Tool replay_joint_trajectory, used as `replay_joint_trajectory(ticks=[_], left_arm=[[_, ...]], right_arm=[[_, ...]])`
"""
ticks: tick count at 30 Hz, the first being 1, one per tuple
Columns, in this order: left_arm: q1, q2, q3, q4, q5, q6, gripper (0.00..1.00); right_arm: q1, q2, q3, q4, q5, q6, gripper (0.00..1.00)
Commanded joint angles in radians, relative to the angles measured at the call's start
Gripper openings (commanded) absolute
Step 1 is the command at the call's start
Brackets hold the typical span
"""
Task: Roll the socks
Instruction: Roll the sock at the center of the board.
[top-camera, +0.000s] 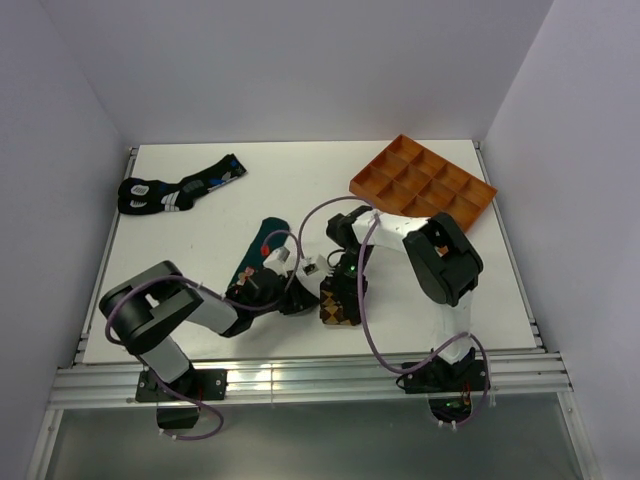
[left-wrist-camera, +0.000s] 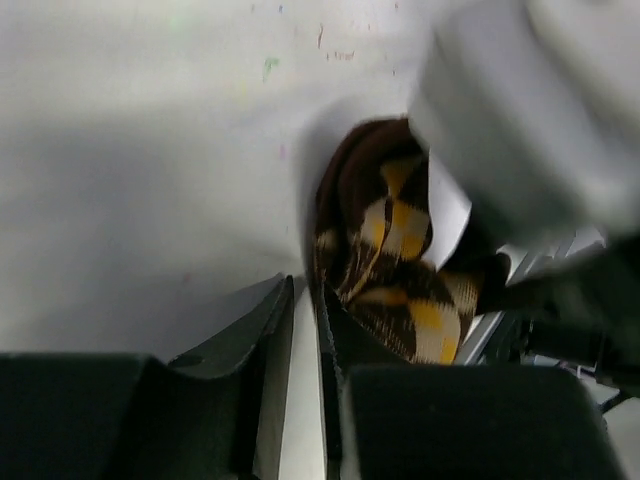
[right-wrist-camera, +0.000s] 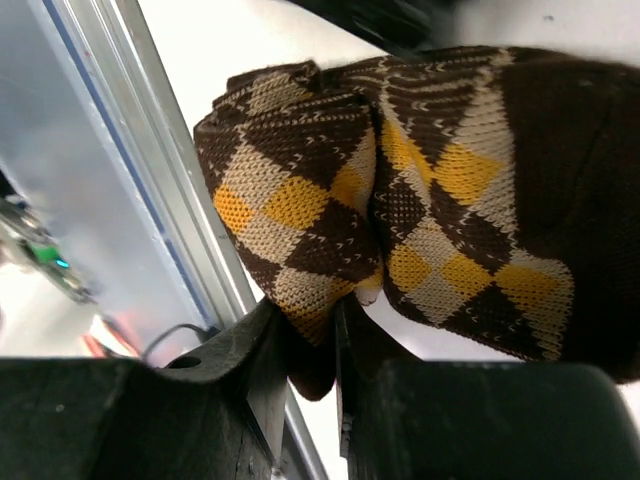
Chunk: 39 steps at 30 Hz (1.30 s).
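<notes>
Rolling step under way on checkered sock (right-wrist-camera: 450, 180), bunched. Right gripper (right-wrist-camera: 310, 322) jaws narrow, pinching fold. Left gripper (left-wrist-camera: 305, 292) jaws narrow beside sock; grip unclear. Next: firm left-hand hold, tighter roll.

Both arms are the same build. Left arm (top-camera: 165, 305) and right arm (top-camera: 445, 262): chunky rounded black joint housings with white/light-grey links between them. A purple cable (top-camera: 361, 310) runs in loose loops along the right arm, same colour on the left. There's more purple at the black base mounts (top-camera: 182, 385). Small green LED (top-camera: 352, 266) lit near the right wrist. Left end effector (left-wrist-camera: 303, 300) and right end effector (right-wrist-camera: 308, 325): matte black blocky fingers (right-wrist-camera: 230, 385) tapering to thin tips, with one round hole in the left-hand finger of each.
</notes>
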Motion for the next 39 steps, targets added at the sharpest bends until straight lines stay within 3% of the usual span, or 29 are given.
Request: replay_joint_trajectory(ticks=[1, 6, 11, 16, 26, 39], left_arm=[[-0.028, -0.054, -0.089, 0.081, -0.021, 0.028, 0.22], [-0.046, -0.131, -0.122, 0.064, -0.055, 0.095, 0.22], [-0.175, -0.27, -0.105, -0.057, -0.181, 0.25, 0.24], [-0.232, -0.353, -0.031, -0.149, -0.203, 0.385, 0.4], [-0.234, -0.206, 0.144, -0.252, -0.152, 0.6, 0.52], [-0.234, -0.067, 0.139, -0.151, -0.115, 0.574, 0.53]], right_arm=[[-0.018, 0.044, 0.015, 0.084, 0.04, 0.072, 0.09], [-0.022, 0.096, 0.047, 0.078, 0.072, 0.109, 0.09], [-0.037, 0.157, 0.11, -0.005, 0.051, 0.095, 0.09], [-0.044, 0.191, 0.147, -0.045, 0.058, 0.076, 0.1], [-0.05, 0.202, 0.167, -0.05, 0.07, 0.078, 0.1], [-0.059, 0.207, 0.184, -0.062, 0.046, 0.08, 0.11]])
